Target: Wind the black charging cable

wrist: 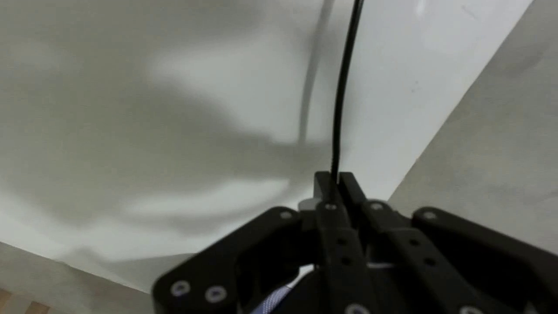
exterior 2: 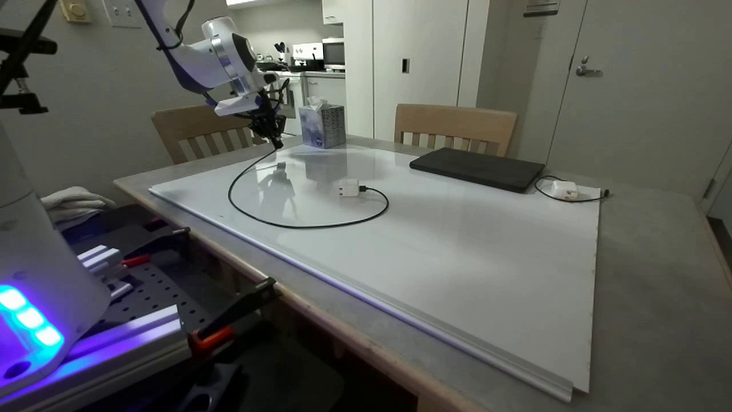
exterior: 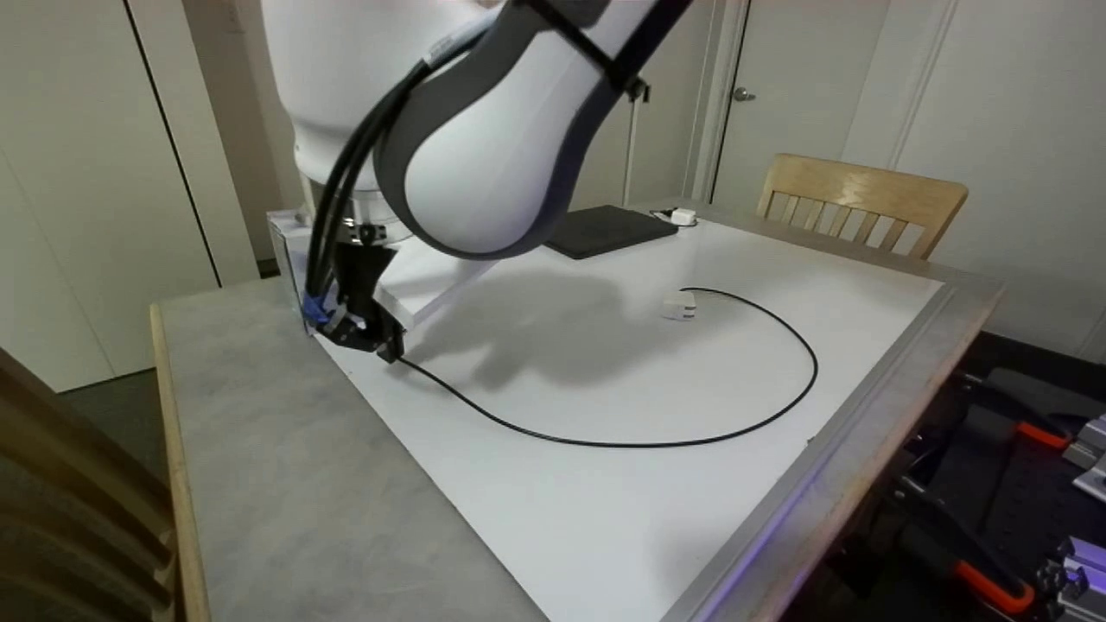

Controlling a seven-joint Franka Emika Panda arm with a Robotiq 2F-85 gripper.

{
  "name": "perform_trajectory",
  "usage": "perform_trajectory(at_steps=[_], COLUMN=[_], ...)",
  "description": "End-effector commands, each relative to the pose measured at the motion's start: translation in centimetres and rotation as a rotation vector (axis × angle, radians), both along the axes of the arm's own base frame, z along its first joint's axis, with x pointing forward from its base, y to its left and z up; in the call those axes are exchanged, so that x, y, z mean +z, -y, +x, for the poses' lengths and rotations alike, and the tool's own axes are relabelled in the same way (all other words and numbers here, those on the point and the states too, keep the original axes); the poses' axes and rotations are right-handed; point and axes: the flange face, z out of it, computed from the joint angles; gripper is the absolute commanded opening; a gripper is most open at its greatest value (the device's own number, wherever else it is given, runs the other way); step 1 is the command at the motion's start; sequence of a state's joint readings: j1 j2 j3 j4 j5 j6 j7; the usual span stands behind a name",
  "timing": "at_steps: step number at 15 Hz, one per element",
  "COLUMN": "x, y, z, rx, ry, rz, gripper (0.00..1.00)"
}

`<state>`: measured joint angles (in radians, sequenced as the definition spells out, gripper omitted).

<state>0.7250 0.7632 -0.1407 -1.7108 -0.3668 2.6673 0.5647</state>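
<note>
where between fingers (wrist: 351, 190), black cable (wrist: 341, 87) in the middle

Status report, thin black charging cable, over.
Black two-finger gripper shut on thin black charging cable. Unwound, in one open curve. Flat black rectangular pad apart from it, likely not in the way.

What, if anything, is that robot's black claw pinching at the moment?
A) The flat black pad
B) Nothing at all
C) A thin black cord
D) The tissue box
C: in the wrist view, the thin black cord runs right into the closed tip of the claw.
</note>
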Motion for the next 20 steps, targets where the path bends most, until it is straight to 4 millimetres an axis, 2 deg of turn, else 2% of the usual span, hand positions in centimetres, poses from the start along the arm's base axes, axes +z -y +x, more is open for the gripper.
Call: perform_trajectory(at_steps=[1, 4, 5, 8, 15, 20], x=[-0.1, -0.1, -0.1, -0.1, 0.1, 0.3], y=[-0.2, -0.2, -0.2, 1.0, 8.0, 12.0], z=[0.0, 0.0, 0.0, 0.7, 3.5, 4.4], rx=[0.002, 0.002, 0.002, -0.088, -0.468, -0.756], ry=[-0.002, -0.002, -0.002, 0.000, 0.005, 0.069], rz=[0.000, 0.001, 0.001, -0.040, -0.076, 0.013], gripper=[0.06, 0.06, 0.01, 0.01, 0.01, 0.01])
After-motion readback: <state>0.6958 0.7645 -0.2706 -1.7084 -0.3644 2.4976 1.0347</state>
